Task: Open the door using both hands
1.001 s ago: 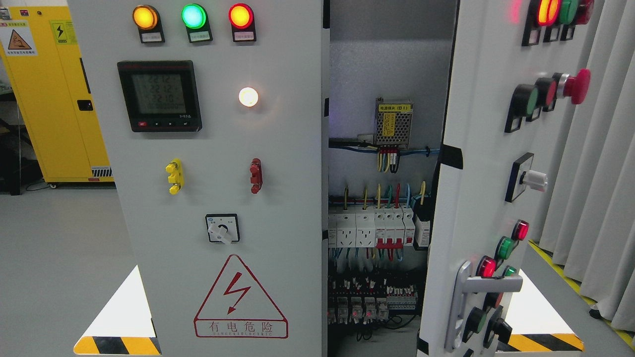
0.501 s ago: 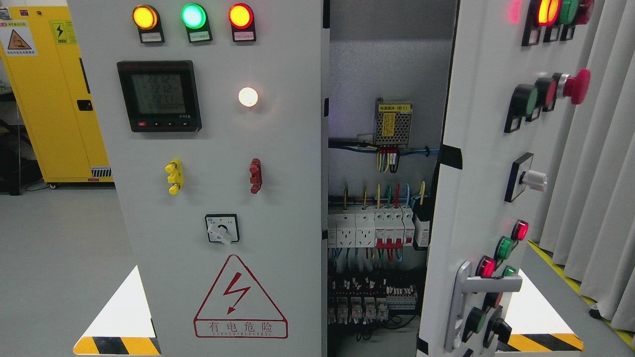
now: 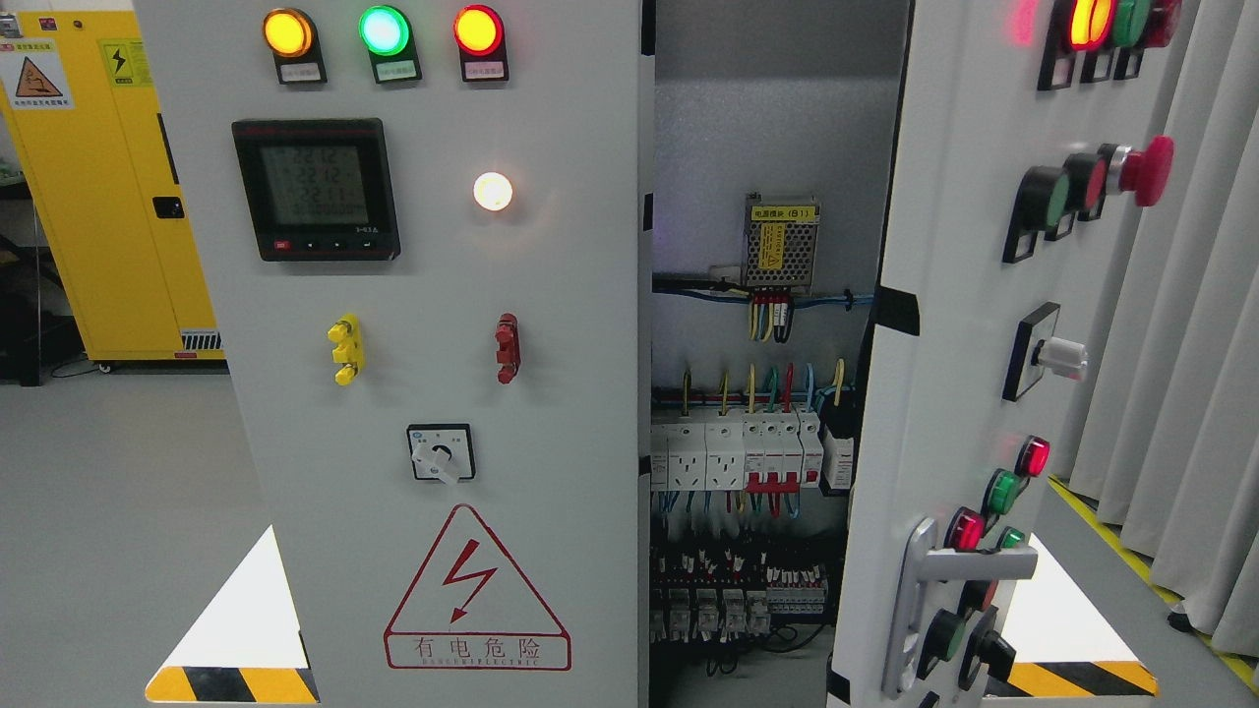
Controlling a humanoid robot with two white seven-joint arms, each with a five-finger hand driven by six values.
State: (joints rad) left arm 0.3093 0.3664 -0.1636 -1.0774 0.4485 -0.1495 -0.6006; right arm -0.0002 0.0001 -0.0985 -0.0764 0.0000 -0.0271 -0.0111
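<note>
Head view: neither hand nor arm shows anywhere, so how the fingers stand cannot be told. The task's thing, the right door point(image 3: 969, 324) of the grey electrical cabinet, is swung open toward the camera on the right side, its face seen at a steep angle. It carries a red mushroom button point(image 3: 1146, 169) near the top, a white knob switch point(image 3: 1060, 356) at mid height, small red and green lamps below that, and a silver handle point(image 3: 959, 580) low down. The left door point(image 3: 433, 393) is closed and flat to the camera, with amber, green and red lamps along the top, a digital meter point(image 3: 315, 190), a lit white lamp point(image 3: 492, 191), a rotary switch point(image 3: 441, 453) and a red lightning warning triangle point(image 3: 476, 593). Between the doors the interior shows: a power supply point(image 3: 780, 244) on the back wall, a row of white breakers point(image 3: 748, 450) with coloured wires, and terminals below. A yellow cabinet point(image 3: 89, 197) stands far left, grey curtains point(image 3: 1190, 324) far right.
</note>
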